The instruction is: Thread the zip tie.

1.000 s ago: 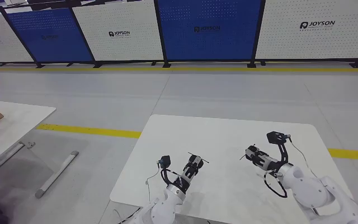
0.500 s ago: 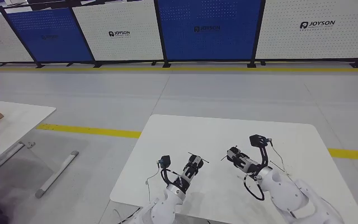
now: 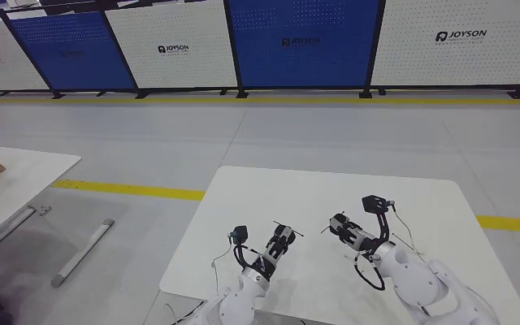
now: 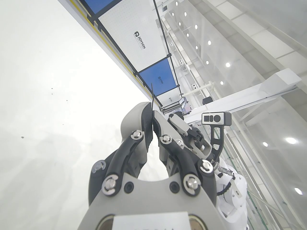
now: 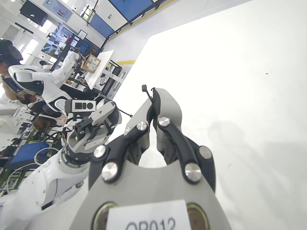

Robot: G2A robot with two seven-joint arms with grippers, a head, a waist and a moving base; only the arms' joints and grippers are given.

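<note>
While both clamp shut, left pincer [image 4: 152, 114] holds zip tie [image 4: 152, 94], right pincer [image 5: 152, 99] second zip tie [image 5: 144, 88].

Plastic, rubber and polished metal over a smooth white table [image 3: 268, 183].
The table looks matt, with a few dark specks. The left gripper [image 4: 152, 112] and right gripper [image 5: 151, 100] have matt grey shells, slightly glossy black links [image 4: 123, 150], bright metal screws [image 4: 136, 134] and ribbed, rubbery black pads [image 4: 146, 123]. The pads pinch thin, smooth black plastic: a strip [image 4: 152, 94] on the left, a tie [image 5: 146, 91] on the right. A white paper label [image 5: 148, 213] sits on each base.
</note>
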